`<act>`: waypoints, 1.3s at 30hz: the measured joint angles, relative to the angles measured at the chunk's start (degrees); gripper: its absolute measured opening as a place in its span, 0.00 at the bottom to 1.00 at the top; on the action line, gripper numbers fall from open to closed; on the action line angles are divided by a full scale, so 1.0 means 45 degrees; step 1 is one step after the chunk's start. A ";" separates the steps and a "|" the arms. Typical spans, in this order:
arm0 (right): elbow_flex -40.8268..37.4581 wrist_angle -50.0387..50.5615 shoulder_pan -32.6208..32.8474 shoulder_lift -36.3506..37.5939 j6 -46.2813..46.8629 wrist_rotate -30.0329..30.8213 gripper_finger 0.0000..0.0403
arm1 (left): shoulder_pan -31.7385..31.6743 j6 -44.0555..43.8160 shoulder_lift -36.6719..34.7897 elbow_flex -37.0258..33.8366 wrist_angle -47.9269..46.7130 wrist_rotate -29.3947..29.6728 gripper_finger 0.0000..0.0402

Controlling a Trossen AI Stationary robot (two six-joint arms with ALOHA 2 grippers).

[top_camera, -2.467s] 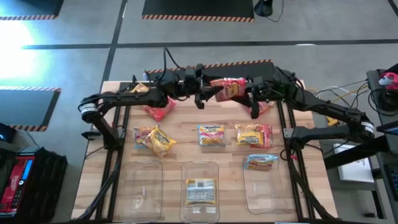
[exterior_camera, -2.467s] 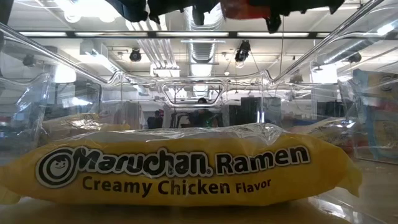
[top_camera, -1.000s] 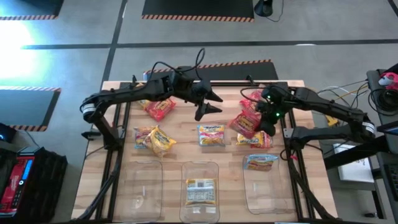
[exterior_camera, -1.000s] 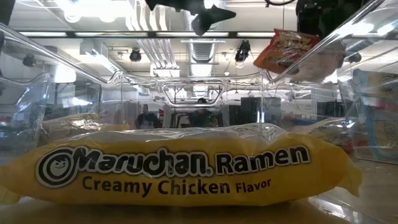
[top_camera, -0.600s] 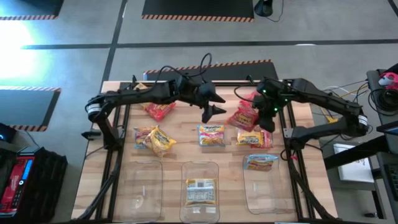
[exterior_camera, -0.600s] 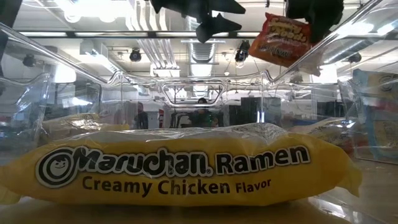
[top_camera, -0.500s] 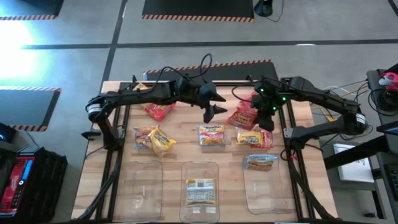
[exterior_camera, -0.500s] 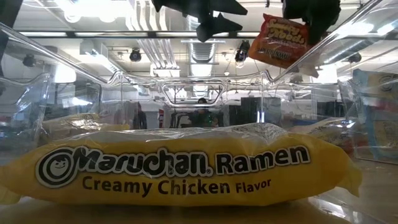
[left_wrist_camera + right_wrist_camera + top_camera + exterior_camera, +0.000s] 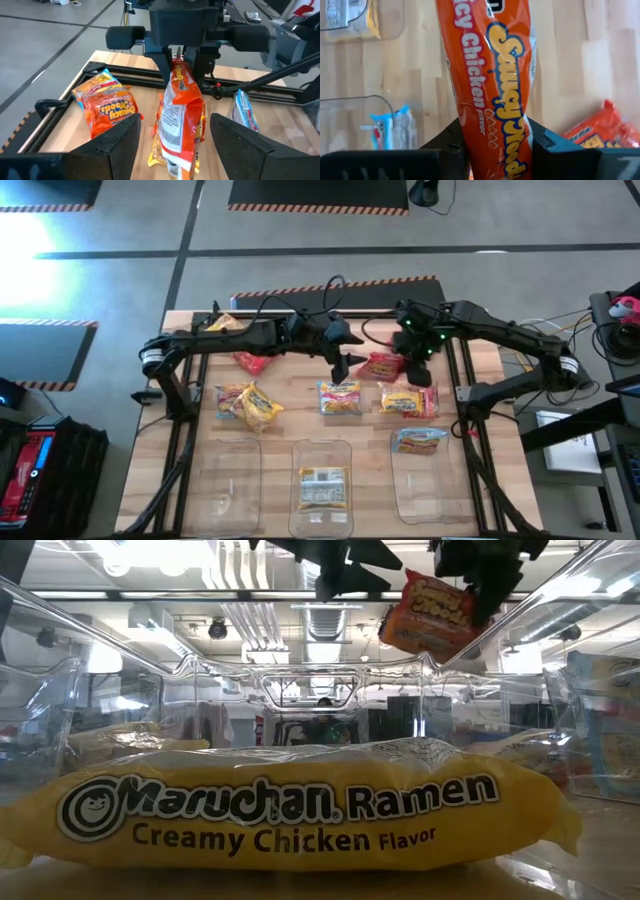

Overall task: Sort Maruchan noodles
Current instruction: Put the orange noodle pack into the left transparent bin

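Note:
A red-orange Maruchan noodles packet [image 9: 383, 365] hangs over the far middle of the table, with my right gripper [image 9: 402, 360] shut on it. My left gripper [image 9: 350, 352] stands open just to the packet's left, level with it and apart from it; in the left wrist view its fingers [image 9: 115, 145] frame the hanging packet [image 9: 180, 115]. Three yellowish packets [image 9: 340, 397] lie flat in a row at mid table, and a red one [image 9: 255, 361] lies partly under my left arm. A yellow packet [image 9: 322, 487] lies in the middle bin and a blue one [image 9: 420, 440] in the right bin. My right gripper pinches the red-orange packet between its two fingers [image 9: 455, 147], near the packet's upper end [image 9: 177, 70]. The fingers come from above, slanting down. The packet hangs below them, clear of the table, its printed face [image 9: 495, 90] toward the wrist camera.
Three clear bins stand along the near edge: left [image 9: 228, 480], middle [image 9: 345, 455], right [image 9: 400, 480]. Another orange packet [image 9: 107, 107] lies at the far right, near the dark frame rails [image 9: 460, 370]. Bare wood shows between the row and the far edge.
My right gripper has come down and gone slightly toward the table's right, away from my left gripper, rolling its wrist. The red-orange packet has gone with it and turned about, still hanging clear. My left gripper, still open, has edged toward the table's right.

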State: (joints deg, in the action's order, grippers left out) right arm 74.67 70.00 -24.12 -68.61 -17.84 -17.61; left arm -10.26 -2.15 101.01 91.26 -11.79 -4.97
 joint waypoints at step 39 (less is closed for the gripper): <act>0.1083 -0.2804 0.0915 -0.0783 -0.1406 0.0616 0.25 | -0.0028 -0.0588 0.0572 0.0005 0.0709 -0.0298 0.43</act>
State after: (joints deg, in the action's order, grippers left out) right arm 79.55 57.38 -20.00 -72.13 -24.16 -14.84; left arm -10.39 -4.80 103.59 91.29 -8.60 -6.31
